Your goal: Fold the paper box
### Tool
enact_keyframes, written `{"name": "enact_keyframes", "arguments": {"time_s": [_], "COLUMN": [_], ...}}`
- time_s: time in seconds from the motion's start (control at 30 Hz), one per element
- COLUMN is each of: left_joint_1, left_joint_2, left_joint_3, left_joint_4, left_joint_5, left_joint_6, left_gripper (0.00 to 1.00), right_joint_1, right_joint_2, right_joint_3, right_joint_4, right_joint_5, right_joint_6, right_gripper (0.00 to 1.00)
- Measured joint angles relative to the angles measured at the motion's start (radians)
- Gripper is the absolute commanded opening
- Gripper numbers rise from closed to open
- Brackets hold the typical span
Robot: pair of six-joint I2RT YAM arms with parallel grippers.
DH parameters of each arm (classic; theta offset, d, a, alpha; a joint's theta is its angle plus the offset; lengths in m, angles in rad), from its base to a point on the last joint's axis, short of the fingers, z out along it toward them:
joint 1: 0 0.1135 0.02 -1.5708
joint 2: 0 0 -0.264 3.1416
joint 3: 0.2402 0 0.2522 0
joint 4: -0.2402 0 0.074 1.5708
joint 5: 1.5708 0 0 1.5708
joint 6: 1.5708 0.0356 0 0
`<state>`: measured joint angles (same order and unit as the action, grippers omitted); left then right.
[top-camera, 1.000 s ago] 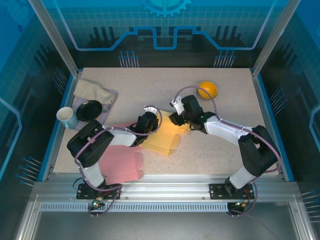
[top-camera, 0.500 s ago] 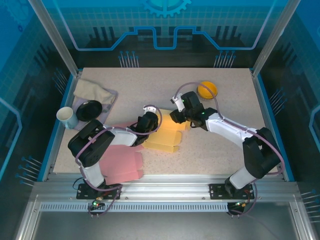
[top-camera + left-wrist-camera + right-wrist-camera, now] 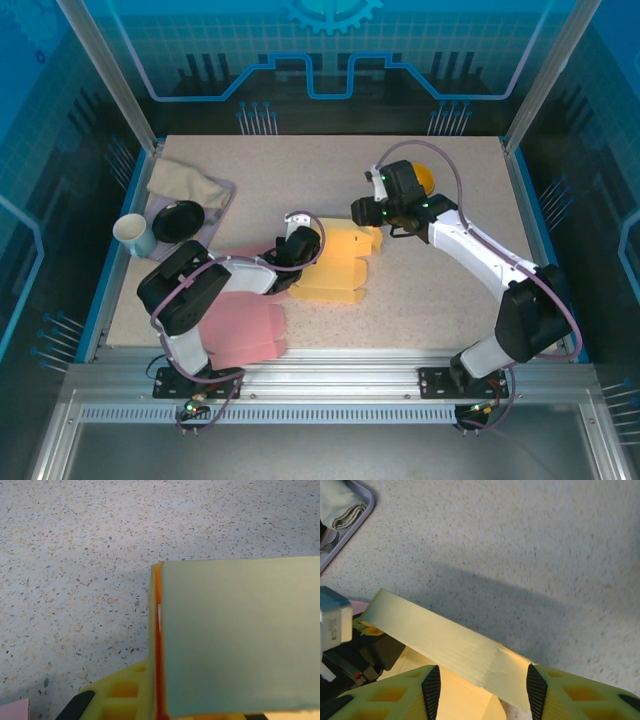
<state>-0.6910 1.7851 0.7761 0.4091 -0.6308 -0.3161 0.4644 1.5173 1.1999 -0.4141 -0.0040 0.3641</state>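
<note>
The yellow paper box [image 3: 335,268] lies half-folded at the table's middle. My left gripper [image 3: 297,250] is shut on its left wall. In the left wrist view that wall is a pale panel [image 3: 240,635] with an orange edge, standing upright in the left gripper [image 3: 160,707]. My right gripper [image 3: 366,212] hovers open over the box's far right corner. In the right wrist view a long yellow flap [image 3: 450,642] slants across just beyond the right gripper [image 3: 483,690], between its black pads [image 3: 431,689], which stand apart without pinching it.
A pink paper sheet [image 3: 240,320] lies under the left arm near the front edge. An orange bowl [image 3: 424,176] sits behind the right wrist. At the back left are a white cup [image 3: 133,235], a black disc [image 3: 178,220] and a tray with a folded cloth [image 3: 188,184].
My right arm has swung back and to the right, away from the box's middle, and its jaws have widened slightly. The box has settled flatter. The left gripper has stayed shut in place.
</note>
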Motion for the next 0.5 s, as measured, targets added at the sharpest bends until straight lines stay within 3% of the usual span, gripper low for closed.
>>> {"name": "enact_keyframes", "arguments": {"time_s": [0.33,0.4,0.5], "left_joint_1": [-0.021,-0.023,-0.027], "left_joint_2": [0.000,0.000,0.000], "left_joint_3": [0.008,0.009,0.009], "left_joint_4": [-0.031,-0.032,-0.035], "left_joint_5": [-0.031,-0.035,-0.040], "left_joint_6": [-0.023,-0.026,-0.026], "left_gripper": [0.02,0.01,0.01], "right_joint_1": [-0.021,-0.021,-0.021], "right_joint_2": [0.044,0.049,0.055], "right_joint_3": [-0.072,-0.092,-0.121], "right_joint_4": [0.061,0.081,0.108], "right_joint_5": [-0.114,-0.122,-0.132], "right_joint_6": [0.133,0.166,0.198], "right_gripper": [0.53,0.71,0.71]}}
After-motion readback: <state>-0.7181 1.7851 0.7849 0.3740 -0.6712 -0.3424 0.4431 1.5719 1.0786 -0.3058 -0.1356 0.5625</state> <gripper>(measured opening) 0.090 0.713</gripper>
